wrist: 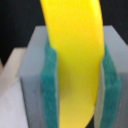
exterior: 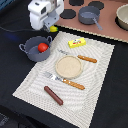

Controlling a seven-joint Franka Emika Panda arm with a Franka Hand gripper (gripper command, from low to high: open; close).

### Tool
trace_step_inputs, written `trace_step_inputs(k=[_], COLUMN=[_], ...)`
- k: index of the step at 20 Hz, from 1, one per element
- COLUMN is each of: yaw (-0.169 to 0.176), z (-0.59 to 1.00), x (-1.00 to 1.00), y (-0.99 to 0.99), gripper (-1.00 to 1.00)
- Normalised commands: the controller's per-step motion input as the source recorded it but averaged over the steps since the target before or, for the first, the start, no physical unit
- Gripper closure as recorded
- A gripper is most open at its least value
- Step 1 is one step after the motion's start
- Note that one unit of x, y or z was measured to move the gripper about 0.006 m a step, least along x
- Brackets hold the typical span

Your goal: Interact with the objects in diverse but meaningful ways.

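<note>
gripper [exterior: 51, 26] clamped on yellow banana [wrist: 75, 60] | banana's long axis runs along pads | grey two-handled pot [exterior: 31, 53] just below, toward exterior view's left

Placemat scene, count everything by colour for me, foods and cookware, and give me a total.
Yellow: 2, banana held in the jaws, packet
Red: 1, tomato
Brown: 1, sausage
Grey: 2, two-handled pot, saucepan
Cream: 1, pot
Total: 7
</note>
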Motion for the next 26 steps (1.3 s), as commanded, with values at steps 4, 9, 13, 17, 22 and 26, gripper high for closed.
trace_step_inputs(k=[4, 9, 13, 17, 22, 26], yaw=[0.0, 0.0, 0.0, 0.0, 0.017, 0.014], z=[0.48, 0.38, 0.35, 0.33, 0.19, 0.17], x=[0.1, 0.21, 0.24, 0.15, 0.15, 0.17], y=[-0.11, -0.37, -0.53, -0.69, -0.66, -0.65], gripper=[1.0, 1.0, 1.0, 1.0, 1.0, 1.0])
